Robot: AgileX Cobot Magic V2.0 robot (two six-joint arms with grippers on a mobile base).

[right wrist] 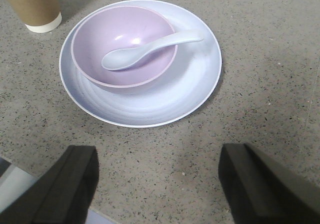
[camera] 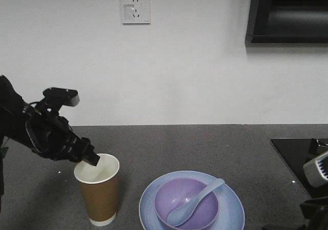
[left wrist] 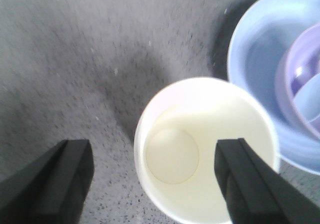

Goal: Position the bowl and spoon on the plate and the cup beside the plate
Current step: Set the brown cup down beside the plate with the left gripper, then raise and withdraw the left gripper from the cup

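Note:
The brown paper cup (camera: 100, 194) stands upright on the grey counter, just left of the pale blue plate (camera: 233, 209). The lavender bowl (camera: 179, 194) sits in the plate with the pale blue spoon (camera: 197, 202) lying in it, handle resting on the rim toward the right. My left gripper (camera: 92, 158) hovers at the cup's rim, open. In the left wrist view the left gripper (left wrist: 155, 154) has one finger over the white inside of the cup (left wrist: 200, 149) and the other outside it. My right gripper (right wrist: 157, 156) is open over bare counter, short of the plate (right wrist: 190, 84).
A black glass hob (camera: 297, 158) lies at the counter's right end, beside the right arm. A white wall with a socket (camera: 135, 7) backs the counter, and a dark cabinet (camera: 289, 15) hangs at the upper right.

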